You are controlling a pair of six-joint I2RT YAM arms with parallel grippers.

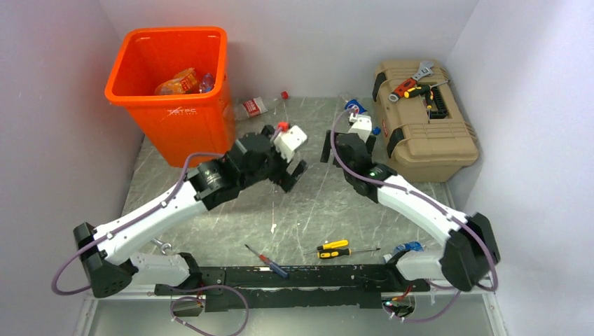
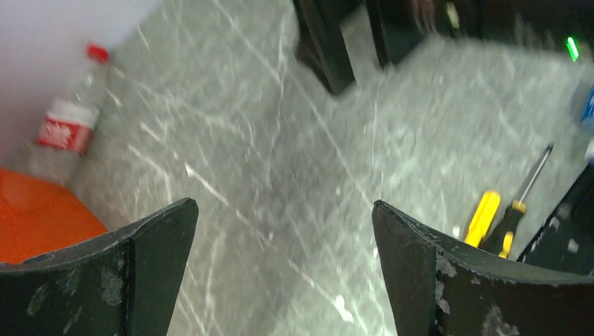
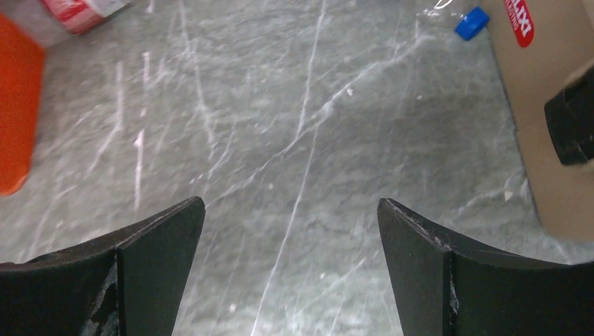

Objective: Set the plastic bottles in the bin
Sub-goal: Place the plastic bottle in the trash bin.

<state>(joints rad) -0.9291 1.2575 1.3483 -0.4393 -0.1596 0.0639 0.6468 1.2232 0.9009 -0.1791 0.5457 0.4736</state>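
The orange bin (image 1: pixel 168 77) stands at the back left with bottles (image 1: pixel 183 82) lying inside. A clear red-labelled bottle (image 1: pixel 256 105) lies on the table just right of the bin; it also shows in the left wrist view (image 2: pixel 66 126) and the right wrist view (image 3: pixel 80 10). A blue-capped bottle (image 1: pixel 354 105) lies against the toolbox, and its cap (image 3: pixel 471 22) and part of its clear body show in the right wrist view. My left gripper (image 1: pixel 286 159) (image 2: pixel 284 210) hangs open over bare table, right of the bin. My right gripper (image 1: pixel 343 143) (image 3: pixel 291 210) is open and empty, short of the blue-capped bottle.
A tan toolbox (image 1: pixel 424 119) with tools on its lid stands at the back right. Yellow-handled screwdrivers (image 1: pixel 335 248) and a red-handled one (image 1: pixel 266 260) lie near the front rail. White walls close in three sides. The two grippers hang close together at mid-table.
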